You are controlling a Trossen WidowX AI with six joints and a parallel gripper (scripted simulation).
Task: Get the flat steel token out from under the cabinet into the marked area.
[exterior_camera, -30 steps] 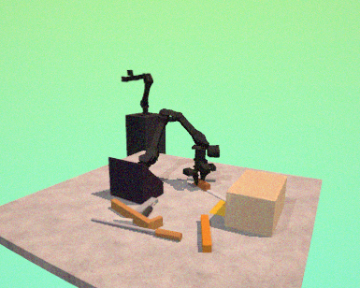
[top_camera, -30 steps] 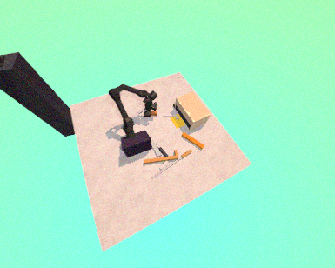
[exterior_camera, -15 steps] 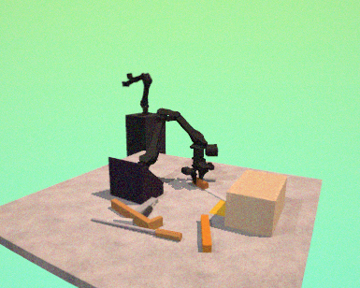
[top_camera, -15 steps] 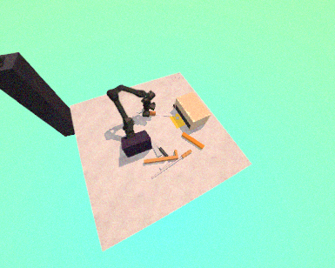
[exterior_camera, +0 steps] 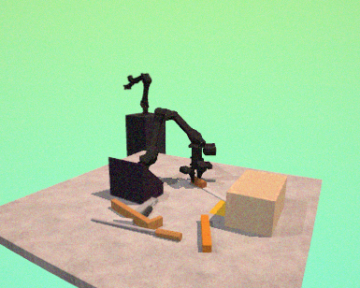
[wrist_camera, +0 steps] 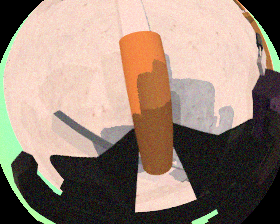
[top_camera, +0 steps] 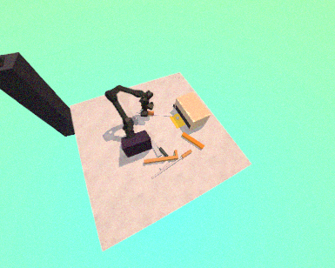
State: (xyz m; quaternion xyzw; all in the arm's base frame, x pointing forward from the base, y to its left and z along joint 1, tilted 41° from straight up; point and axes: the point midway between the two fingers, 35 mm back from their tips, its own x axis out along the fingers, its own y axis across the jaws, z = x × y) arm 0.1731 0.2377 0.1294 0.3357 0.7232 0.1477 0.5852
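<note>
My gripper [top_camera: 148,114] [exterior_camera: 196,181] [wrist_camera: 152,129] is shut on the orange handle [top_camera: 150,113] [exterior_camera: 200,183] [wrist_camera: 143,60] of a thin-rod tool, low over the table. The rod [exterior_camera: 212,193] points at the cabinet [top_camera: 193,106] [exterior_camera: 254,196] and reaches about the edge of the yellow marked area [top_camera: 177,123] [exterior_camera: 218,208] in front of it. A small greyish spot [top_camera: 177,117] on the yellow area may be the token; it is too small to be sure. The rod's tip is too fine to make out, and the space under the cabinet is dark.
An orange bar [top_camera: 193,141] [exterior_camera: 206,234] lies beside the marked area. An L-shaped orange piece [top_camera: 160,160] [exterior_camera: 128,210], a dark-handled piece [top_camera: 164,151] [exterior_camera: 148,211] and another orange-handled rod [top_camera: 186,153] [exterior_camera: 168,235] lie near my base [top_camera: 137,144] [exterior_camera: 133,181]. A dark pedestal [top_camera: 36,91] [exterior_camera: 145,133] stands beyond the table.
</note>
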